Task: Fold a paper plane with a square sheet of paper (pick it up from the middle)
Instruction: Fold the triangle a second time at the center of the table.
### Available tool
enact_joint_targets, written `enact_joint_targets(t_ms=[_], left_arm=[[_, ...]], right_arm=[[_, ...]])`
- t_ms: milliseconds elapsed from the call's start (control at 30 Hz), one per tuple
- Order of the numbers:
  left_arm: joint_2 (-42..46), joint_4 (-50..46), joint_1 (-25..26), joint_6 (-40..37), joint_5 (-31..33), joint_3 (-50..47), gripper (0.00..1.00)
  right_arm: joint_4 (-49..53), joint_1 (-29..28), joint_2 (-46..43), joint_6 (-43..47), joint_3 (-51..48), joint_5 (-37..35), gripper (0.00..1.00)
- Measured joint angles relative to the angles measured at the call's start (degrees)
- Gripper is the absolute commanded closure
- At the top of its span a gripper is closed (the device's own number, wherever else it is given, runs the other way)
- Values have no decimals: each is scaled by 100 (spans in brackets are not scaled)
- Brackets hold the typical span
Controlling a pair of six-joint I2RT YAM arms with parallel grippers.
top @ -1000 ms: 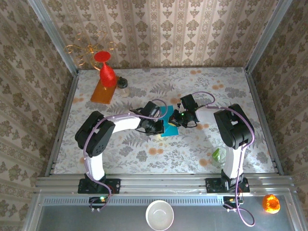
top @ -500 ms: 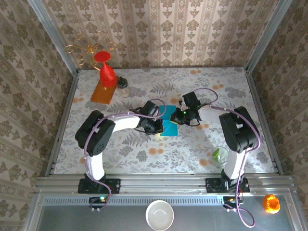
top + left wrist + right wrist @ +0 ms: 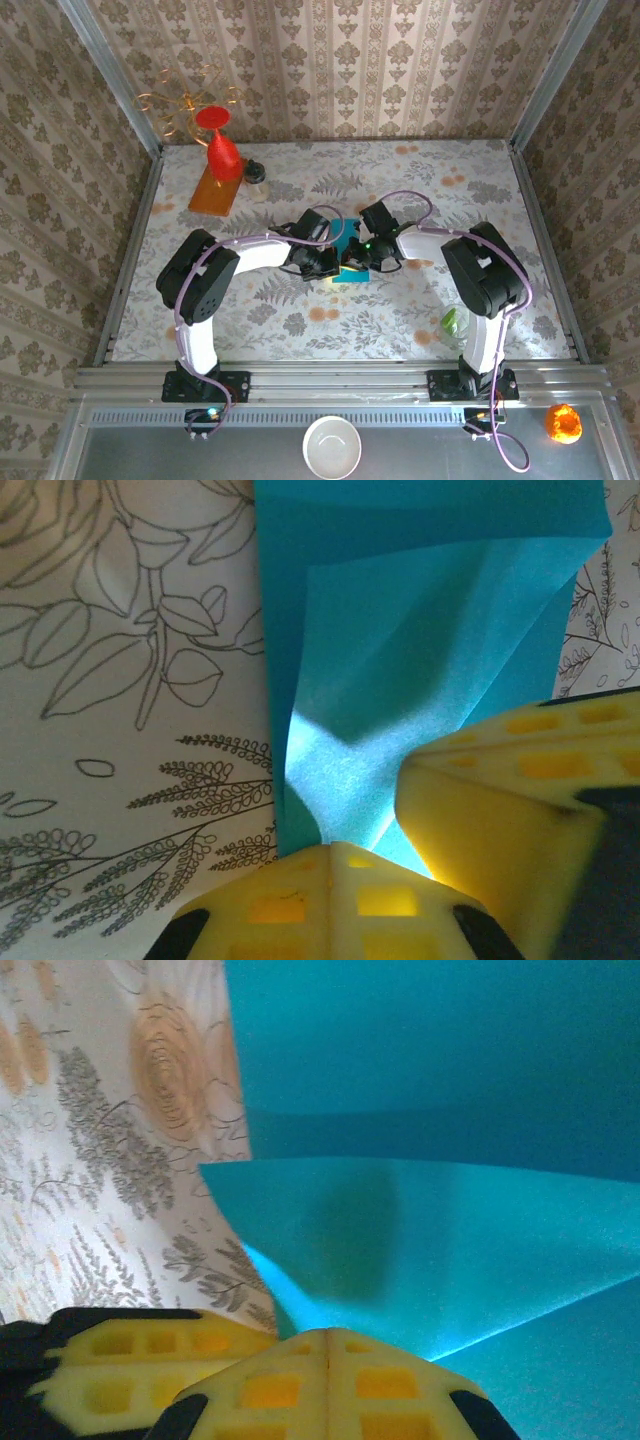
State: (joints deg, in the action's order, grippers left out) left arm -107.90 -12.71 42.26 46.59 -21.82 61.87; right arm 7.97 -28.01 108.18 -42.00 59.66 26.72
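White arm links (image 3: pixel 262 257), black joints (image 3: pixel 195 285), purple cables (image 3: pixel 404 194); yellow grid-holed end effector pads (image 3: pixel 300 908).

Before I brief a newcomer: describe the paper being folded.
On the floral table, look to the middle, where the left gripper and right gripper meet. Both pinch the square sheet of paper, partly folded. It alone is plain teal-blue; the far-left board is orange.
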Motion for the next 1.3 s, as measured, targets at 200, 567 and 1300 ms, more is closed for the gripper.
enact_joint_targets(t_ms=[200,567,1300], left_arm=[[0,55,0,76,-2,-39,100],[83,424,-4,323,-11,-306,100],[125,339,-227,227,-20,118,78]], right_arm=[[-35,48,81,-20,0,-26,98],[-260,935,197,11,-17,264,97],[-323,1613,-662,-111,-444,120,72]])
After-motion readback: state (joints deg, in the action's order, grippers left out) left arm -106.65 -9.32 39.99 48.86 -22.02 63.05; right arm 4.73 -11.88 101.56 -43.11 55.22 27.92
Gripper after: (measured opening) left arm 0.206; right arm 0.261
